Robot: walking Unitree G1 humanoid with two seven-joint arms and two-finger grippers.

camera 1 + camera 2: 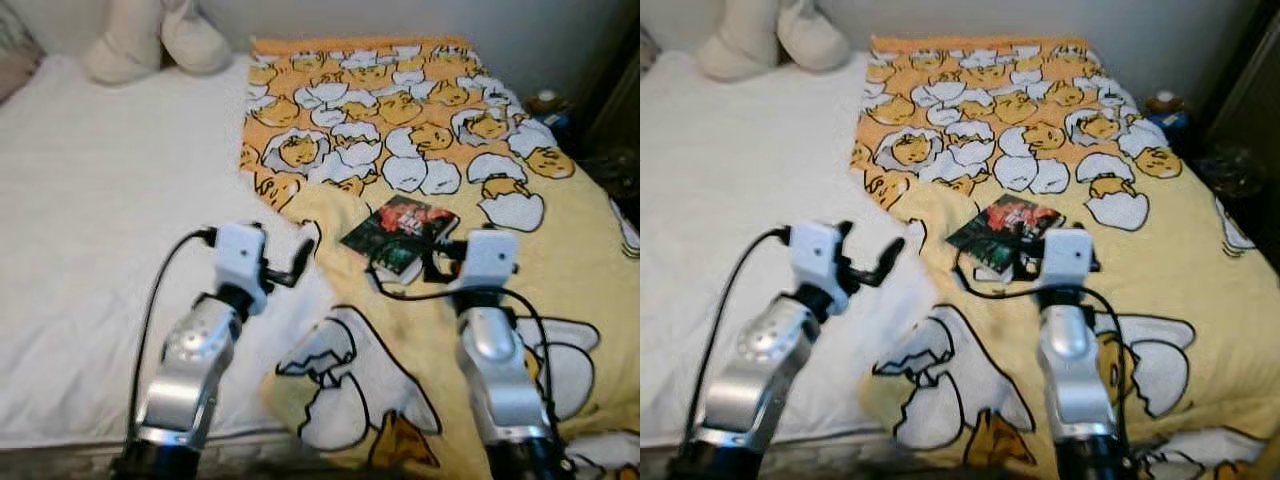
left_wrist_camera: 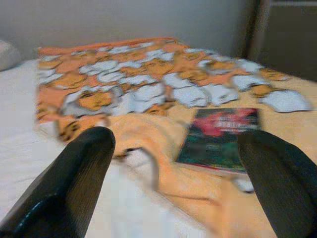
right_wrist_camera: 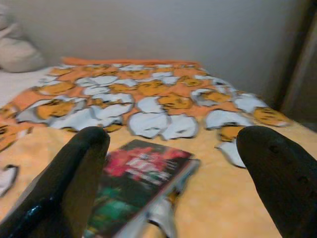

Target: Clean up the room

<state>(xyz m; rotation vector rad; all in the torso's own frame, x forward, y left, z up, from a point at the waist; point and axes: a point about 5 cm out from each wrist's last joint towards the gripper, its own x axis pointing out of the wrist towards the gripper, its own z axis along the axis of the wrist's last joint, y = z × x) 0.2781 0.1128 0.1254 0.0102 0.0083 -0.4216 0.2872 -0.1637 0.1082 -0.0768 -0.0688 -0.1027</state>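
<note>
A book (image 1: 400, 232) with a dark green and red cover lies flat on the yellow blanket (image 1: 400, 120) printed with egg characters. My right gripper (image 1: 428, 268) hovers at the book's near right corner, open, nothing between its fingers; in the right wrist view the book (image 3: 133, 183) lies just ahead between the fingers (image 3: 79, 173). My left gripper (image 1: 290, 265) is open over the white sheet (image 1: 110, 200) at the blanket's folded edge, to the left of the book (image 2: 218, 136).
Cream pillows (image 1: 160, 40) lie at the head of the bed, far left. Dark furniture (image 1: 615, 100) stands along the bed's right side, with small items (image 1: 545, 100) beside it. The bed's front edge is close below my arms.
</note>
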